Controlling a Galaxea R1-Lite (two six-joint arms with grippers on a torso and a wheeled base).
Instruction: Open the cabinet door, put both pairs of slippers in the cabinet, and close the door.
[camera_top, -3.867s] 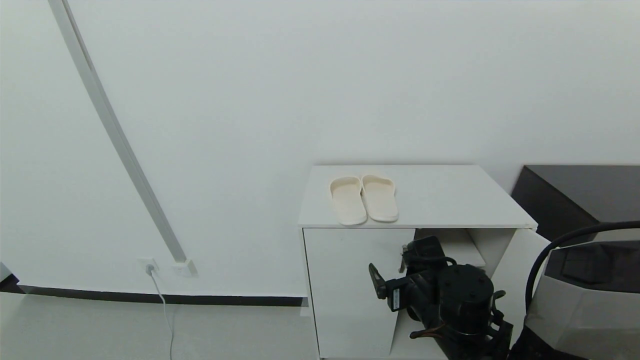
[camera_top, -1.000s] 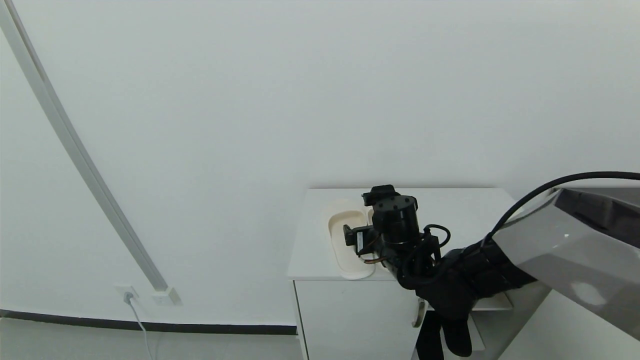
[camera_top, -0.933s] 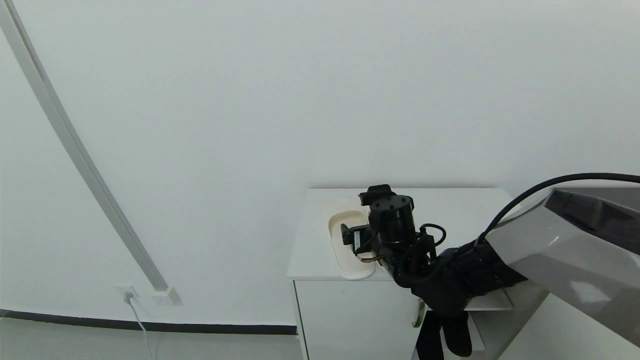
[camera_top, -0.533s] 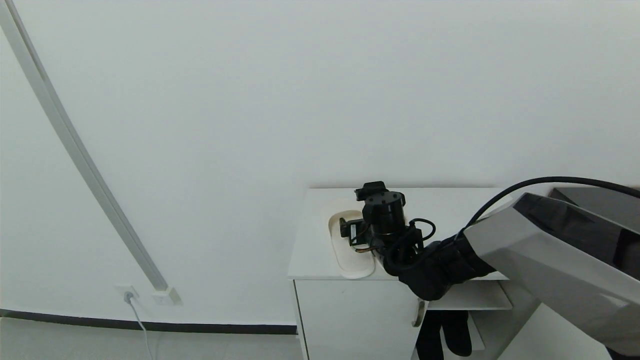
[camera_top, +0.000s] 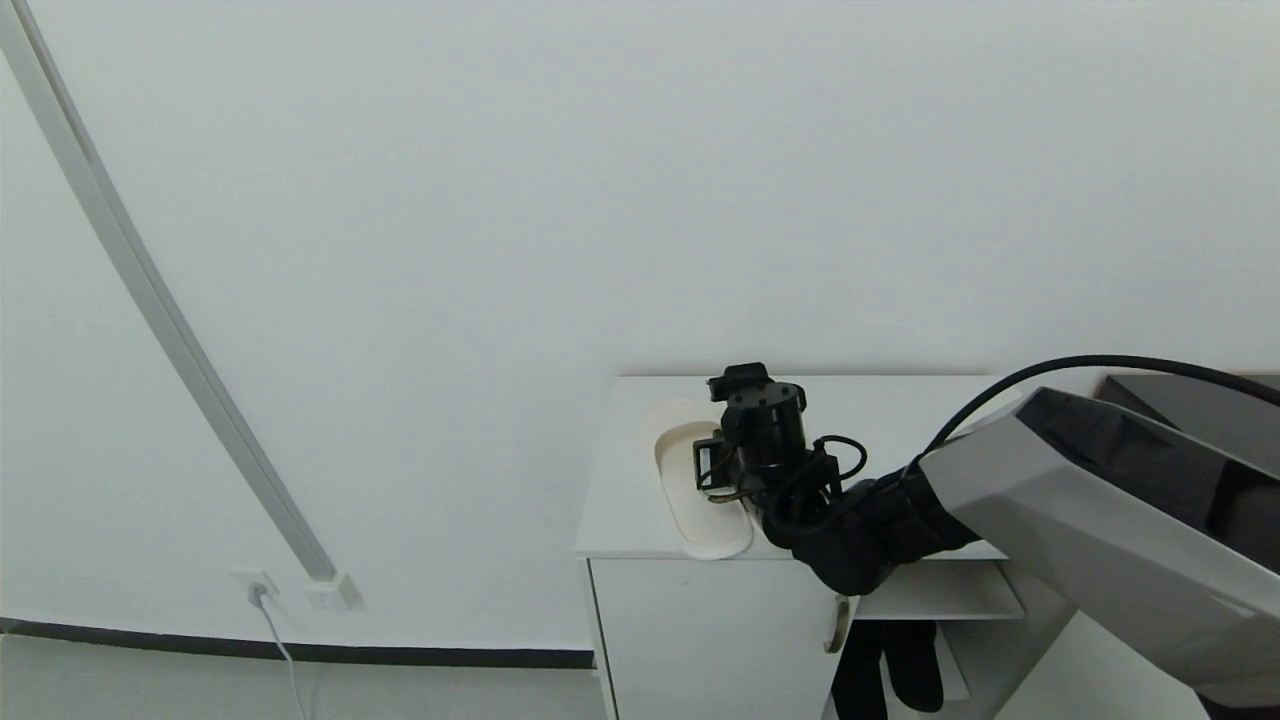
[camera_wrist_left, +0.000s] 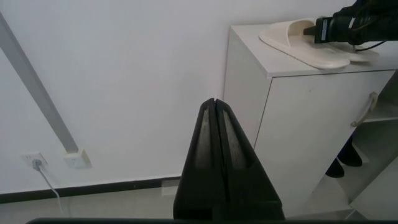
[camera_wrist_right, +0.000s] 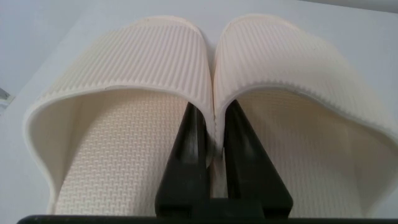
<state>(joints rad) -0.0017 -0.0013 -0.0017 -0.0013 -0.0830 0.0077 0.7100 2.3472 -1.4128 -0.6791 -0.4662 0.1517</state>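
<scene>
2 cream slippers (camera_top: 680, 490) lie side by side, touching, toes toward the wall, on the white cabinet (camera_top: 700, 640) top. A dark pair (camera_top: 890, 670) sits inside its open right half, under a shelf.

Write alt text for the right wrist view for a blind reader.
The right gripper pinches the touching inner walls of two cream slippers, one black finger inside each. They lie side by side on the white cabinet top.
</scene>
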